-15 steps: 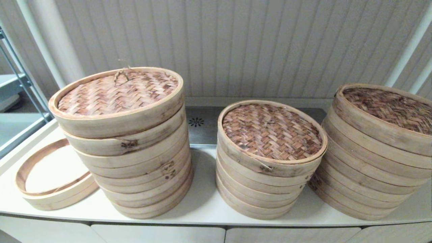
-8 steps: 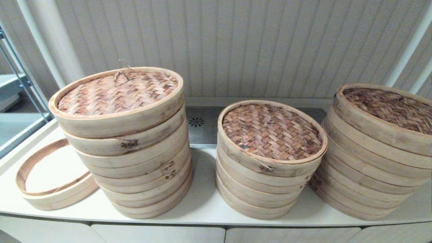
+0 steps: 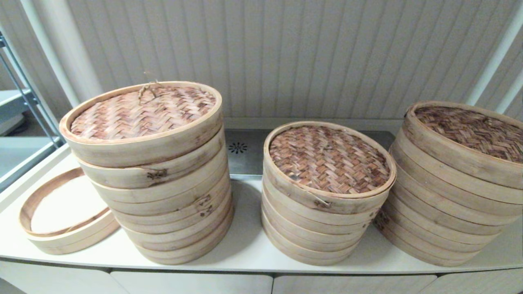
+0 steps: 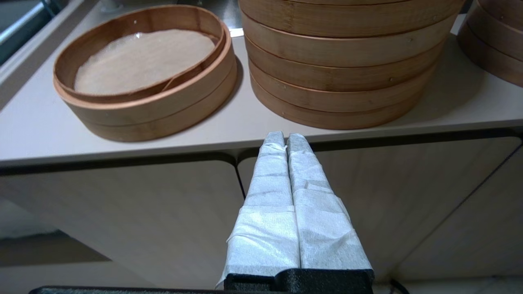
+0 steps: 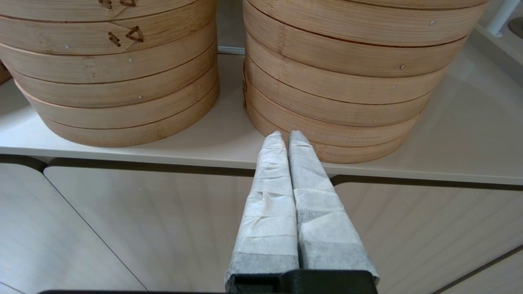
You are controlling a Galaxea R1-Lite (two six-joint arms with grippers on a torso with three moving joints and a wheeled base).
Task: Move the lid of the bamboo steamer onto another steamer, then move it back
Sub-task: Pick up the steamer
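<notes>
Three bamboo steamer stacks stand on the white counter. The tall left stack (image 3: 163,196) carries a woven lid (image 3: 141,110) with a small loop handle. The shorter middle stack (image 3: 322,224) and the right stack (image 3: 445,212) each show a woven top. Neither gripper shows in the head view. My left gripper (image 4: 284,136) hangs shut below the counter's front edge, in front of the left stack (image 4: 339,81). My right gripper (image 5: 287,136) is shut too, low in front of the right stack (image 5: 339,94), with the middle stack (image 5: 110,81) beside it.
A single shallow steamer ring (image 3: 61,216) lies at the counter's left end, also seen in the left wrist view (image 4: 147,81). A metal plate (image 3: 241,153) sits behind the stacks by the ribbed wall. Cabinet doors (image 4: 122,220) run below the counter edge. A metal rack (image 3: 20,102) stands far left.
</notes>
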